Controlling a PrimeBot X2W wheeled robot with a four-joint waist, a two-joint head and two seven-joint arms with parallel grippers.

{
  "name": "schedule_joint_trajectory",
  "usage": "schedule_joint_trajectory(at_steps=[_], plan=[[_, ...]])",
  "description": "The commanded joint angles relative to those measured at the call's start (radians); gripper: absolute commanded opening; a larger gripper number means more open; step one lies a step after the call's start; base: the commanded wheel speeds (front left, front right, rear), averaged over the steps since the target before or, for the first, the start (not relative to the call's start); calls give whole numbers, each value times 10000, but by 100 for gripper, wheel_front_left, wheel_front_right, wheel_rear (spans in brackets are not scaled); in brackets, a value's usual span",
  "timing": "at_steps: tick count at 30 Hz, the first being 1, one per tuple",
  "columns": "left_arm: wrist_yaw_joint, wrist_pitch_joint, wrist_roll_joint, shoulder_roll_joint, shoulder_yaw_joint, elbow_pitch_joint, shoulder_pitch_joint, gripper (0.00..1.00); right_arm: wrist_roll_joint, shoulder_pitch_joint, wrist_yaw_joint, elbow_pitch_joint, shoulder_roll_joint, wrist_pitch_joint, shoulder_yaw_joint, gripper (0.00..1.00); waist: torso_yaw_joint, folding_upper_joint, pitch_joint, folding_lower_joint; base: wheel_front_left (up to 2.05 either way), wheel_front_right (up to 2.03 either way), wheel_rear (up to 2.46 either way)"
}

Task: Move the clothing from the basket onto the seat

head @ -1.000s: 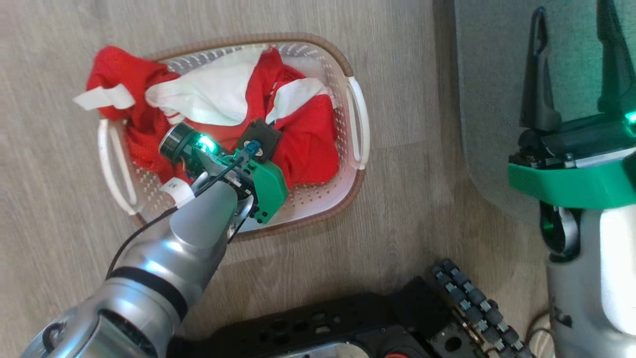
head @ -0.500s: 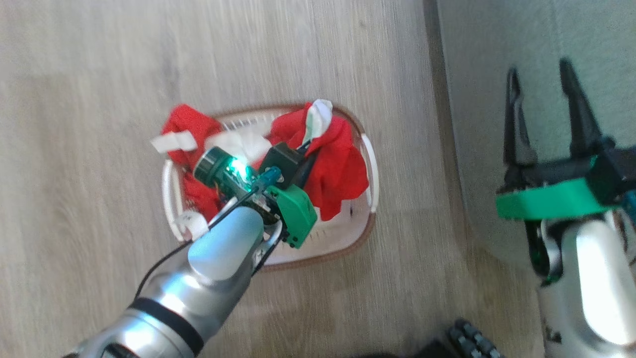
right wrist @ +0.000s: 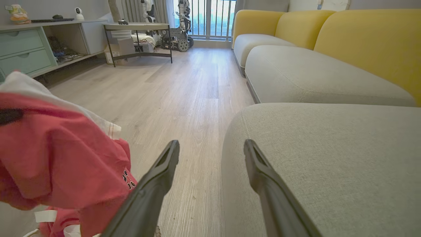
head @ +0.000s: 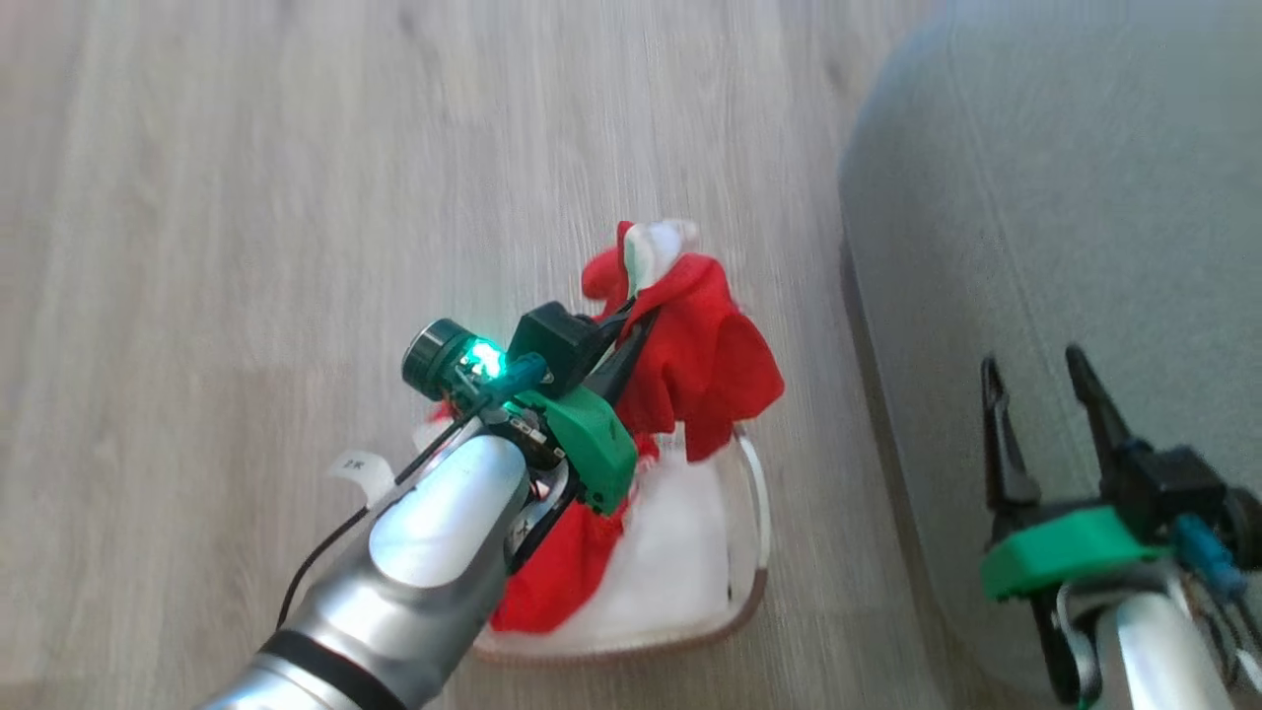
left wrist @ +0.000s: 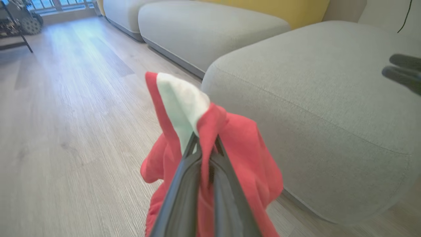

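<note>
My left gripper (head: 631, 320) is shut on a red garment with a white band, the clothing (head: 705, 355), and holds it up in the air above the basket (head: 754, 513). In the left wrist view the clothing (left wrist: 230, 154) drapes over both sides of the closed fingers (left wrist: 184, 184). More red and white clothing (head: 631, 562) lies in the basket below. The grey-green seat (head: 1065, 227) is to the right; in the left wrist view the seat (left wrist: 312, 98) lies ahead and right. My right gripper (head: 1035, 390) stands open over the seat's edge, nothing between its fingers (right wrist: 158, 174).
Wood floor (head: 246, 197) spreads to the left and ahead. In the right wrist view further sofa cushions (right wrist: 306, 75) with yellow backs (right wrist: 371, 39) run along the right, and a shelf unit (right wrist: 29, 46) and a metal table (right wrist: 138, 36) stand at the far end.
The head camera has swung, so the picture has shifted. My left gripper has lifted the red garment out of the basket and higher, toward the seat. The right gripper stays open.
</note>
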Motion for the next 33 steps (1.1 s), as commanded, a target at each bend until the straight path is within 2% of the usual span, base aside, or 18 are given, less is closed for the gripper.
schedule_joint_trajectory(at_steps=[1, 4, 12, 21, 33], plan=[[-97, -135, -21, 53, 382, -287, -236, 0, 35, 68, -4, -214, -100, -65, 238, 100, 259, -1, -1362, 1, 0, 0, 0], [-281, -135, -90, 53, 459, -196, -324, 0, 101, 406, -4, -122, -100, -65, 295, 100, 316, -1, -1970, 1, 0, 0, 0], [-515, -85, -532, 53, 404, -166, -1129, 0, 186, 754, -4, -33, -100, -65, 613, 100, 586, -1, -2670, 1, 0, 0, 0], [-370, -5, -1115, 53, -128, -671, -1860, 0, 100, 511, -4, 196, -100, -65, 1417, 100, 795, -1, -3068, 1, 0, 0, 0], [-56, -29, -1839, 53, -1008, -967, -2079, 0, -429, -608, -4, 1038, -100, -65, 2810, 100, 1013, -1, -3233, 1, 0, 0, 0]])
